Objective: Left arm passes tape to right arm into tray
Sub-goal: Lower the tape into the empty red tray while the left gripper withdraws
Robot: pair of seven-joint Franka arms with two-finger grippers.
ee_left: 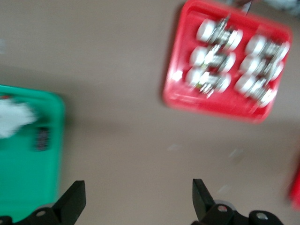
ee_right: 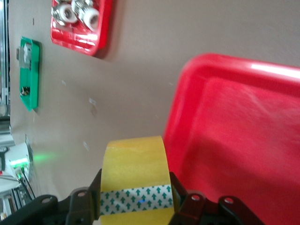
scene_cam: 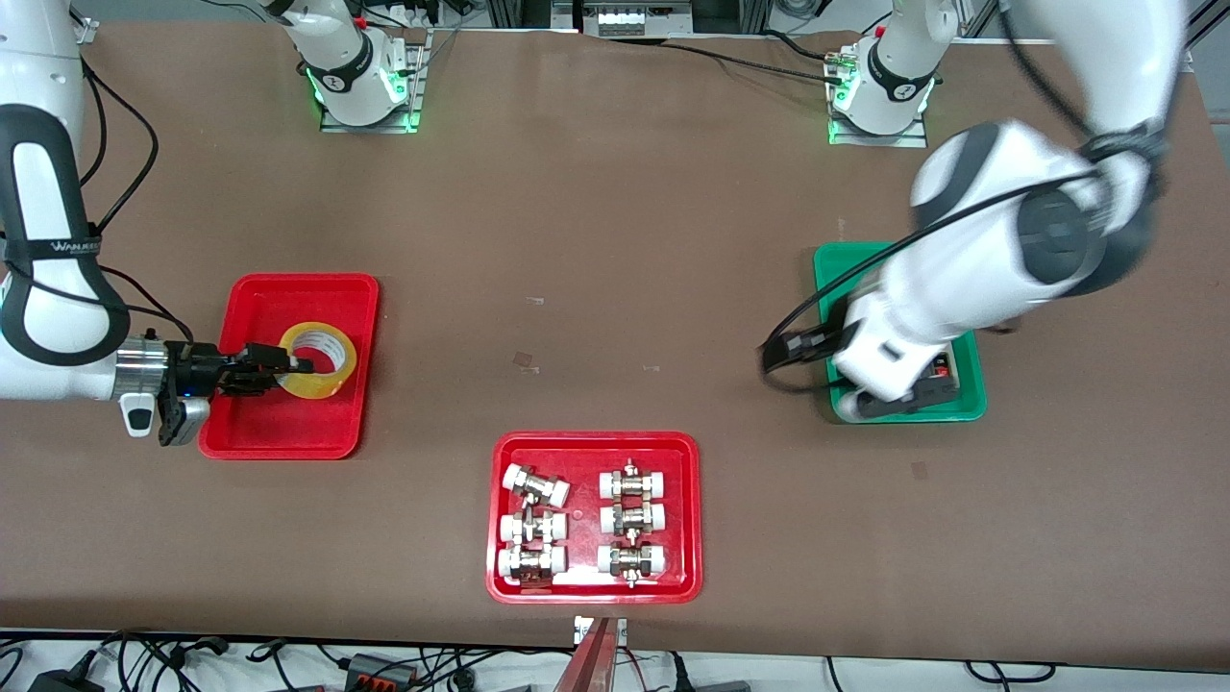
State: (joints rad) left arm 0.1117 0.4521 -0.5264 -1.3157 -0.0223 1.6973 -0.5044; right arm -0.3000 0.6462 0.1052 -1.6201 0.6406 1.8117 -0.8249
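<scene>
1. My right gripper point(scene_cam: 279, 370), at the front view's middle left, clamps the tape point(scene_cam: 318, 359) over the plain red tray point(scene_cam: 252, 431).
2. I'd lower it until the roll rests flat inside the rim, then release.
3. My left gripper point(ee_left: 136, 201) is moving, spread and empty, beside the green tray point(scene_cam: 969, 396).

We see the left gripper point(ee_left: 136, 206) cut off at six o'clock, the fittings point(ee_left: 236, 63) smeared. The left arm point(scene_cam: 999, 279) hides much of the green tray point(scene_cam: 969, 399). The tape point(ee_right: 136, 180) is clipped below.
</scene>
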